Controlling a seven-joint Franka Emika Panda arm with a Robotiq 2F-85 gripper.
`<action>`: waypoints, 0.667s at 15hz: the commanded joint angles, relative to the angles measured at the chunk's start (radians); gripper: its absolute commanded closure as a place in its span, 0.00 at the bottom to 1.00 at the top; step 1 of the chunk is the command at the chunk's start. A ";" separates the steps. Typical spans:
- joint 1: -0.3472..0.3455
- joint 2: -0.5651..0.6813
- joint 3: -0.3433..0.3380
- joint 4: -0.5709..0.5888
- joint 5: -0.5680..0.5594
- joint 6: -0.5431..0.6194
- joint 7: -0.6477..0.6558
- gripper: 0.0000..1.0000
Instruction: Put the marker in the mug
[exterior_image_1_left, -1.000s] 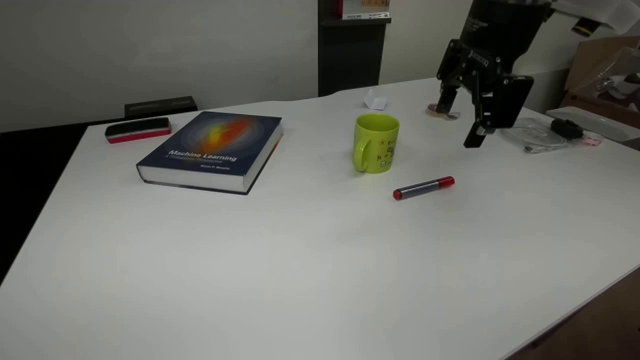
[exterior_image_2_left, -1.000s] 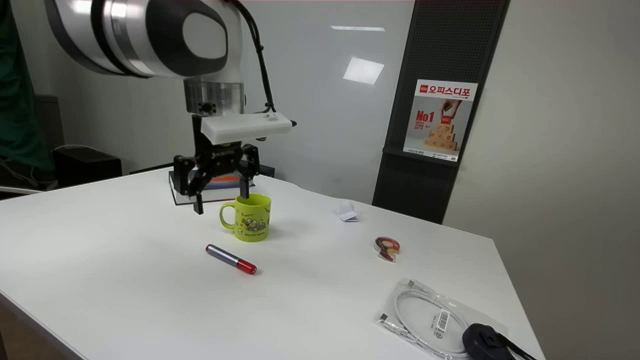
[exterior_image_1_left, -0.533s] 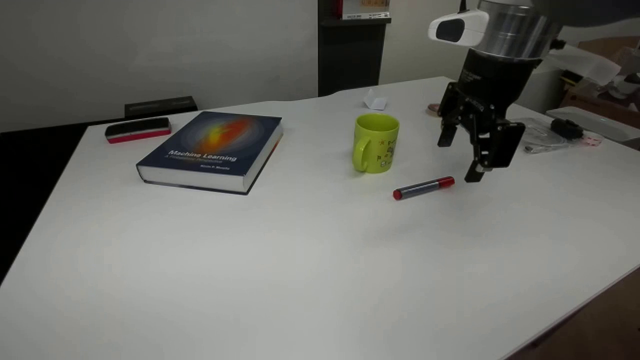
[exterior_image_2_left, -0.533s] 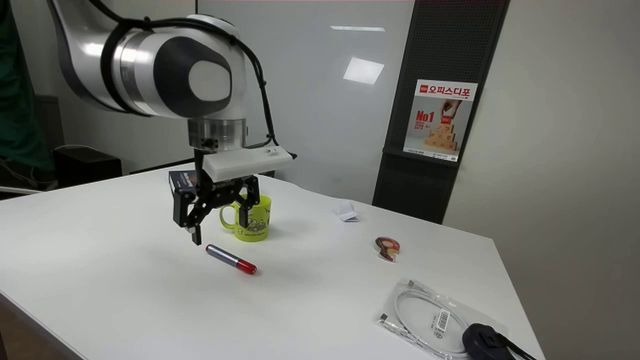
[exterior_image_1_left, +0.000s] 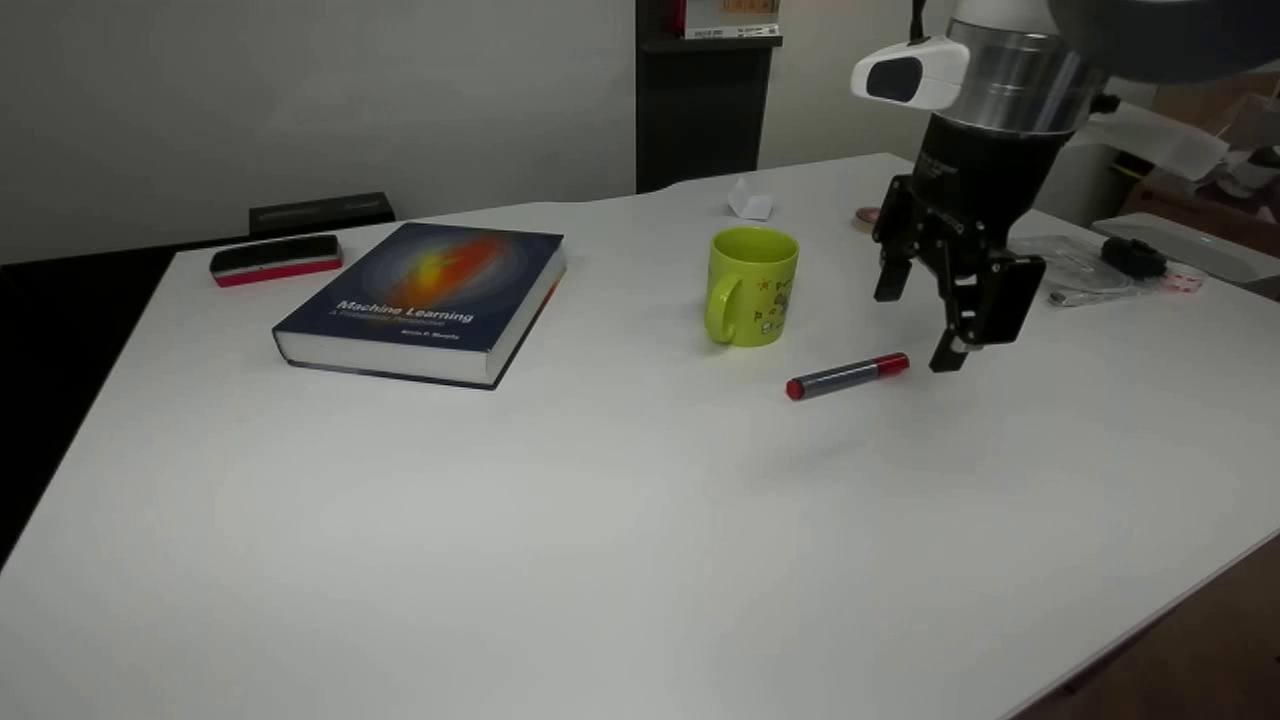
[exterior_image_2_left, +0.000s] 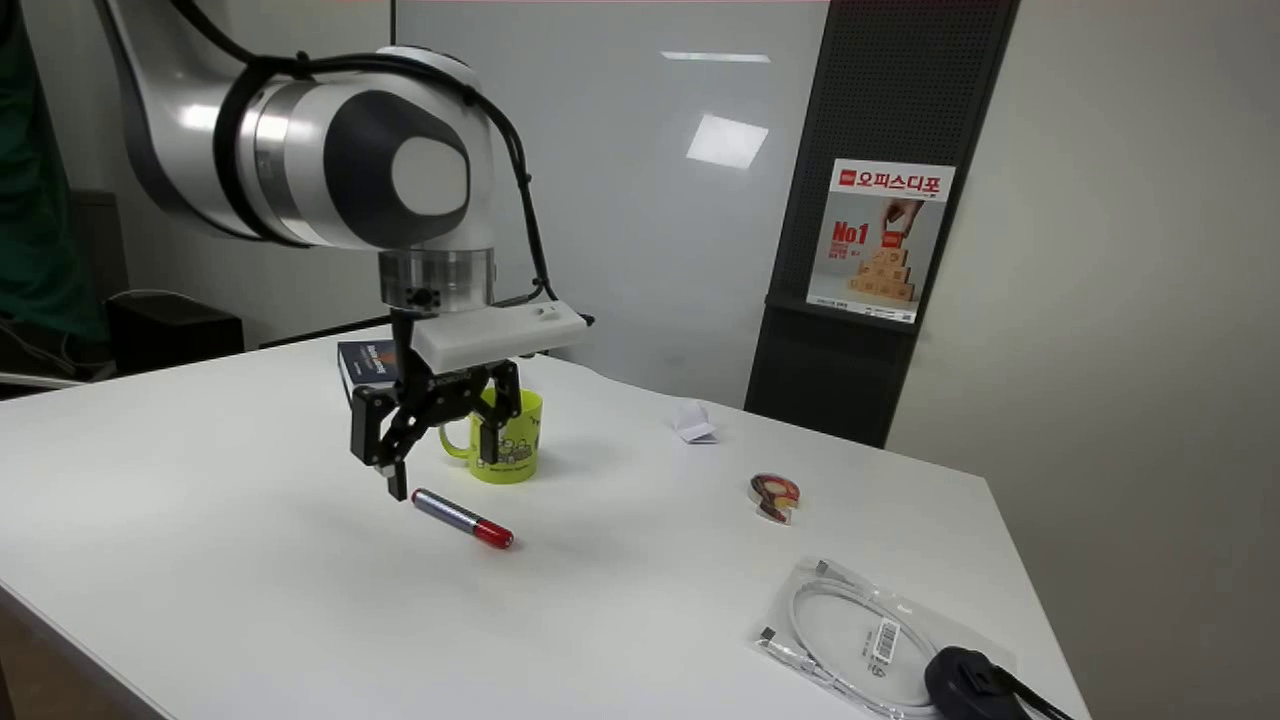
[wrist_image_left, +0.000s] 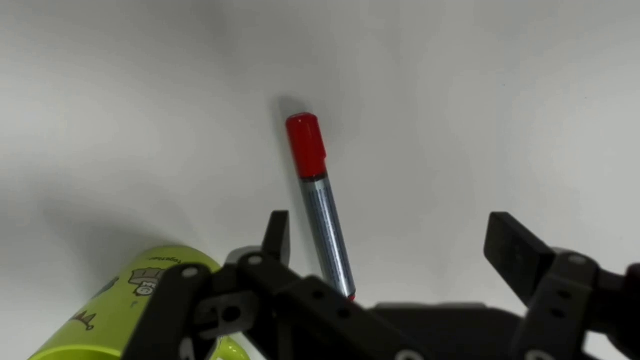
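The marker (exterior_image_1_left: 848, 378) lies on the white table, with a grey body, red cap and red end. It also shows in an exterior view (exterior_image_2_left: 462, 519) and in the wrist view (wrist_image_left: 325, 220). The yellow-green mug (exterior_image_1_left: 755, 290) stands upright close to it, handle at its side. The mug is partly behind a finger in an exterior view (exterior_image_2_left: 520, 445) and lies at the lower left of the wrist view (wrist_image_left: 130, 300). My gripper (wrist_image_left: 390, 232) is open and empty above the table. In the wrist view the marker lies between the fingers, nearer the left one; a finger link covers part of its lower end.
A thick blue book (exterior_image_1_left: 420, 300) lies beyond the mug, with a red-and-black flat object (exterior_image_1_left: 277, 262) past it. A folded white paper (exterior_image_2_left: 694, 422), a small tape dispenser (exterior_image_2_left: 775, 497), a bagged white cable (exterior_image_2_left: 850, 600) and a black item (exterior_image_2_left: 968, 685) lie on the table.
My gripper has come down towards the table near the marker, mostly in the first half second and only a little since. It has stayed open. The marker and mug have not moved.
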 joint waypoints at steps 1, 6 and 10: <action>-0.007 0.064 -0.001 0.039 -0.046 0.043 0.081 0.00; 0.010 0.145 -0.014 0.088 -0.104 0.048 0.130 0.00; 0.015 0.208 -0.017 0.139 -0.136 0.039 0.155 0.00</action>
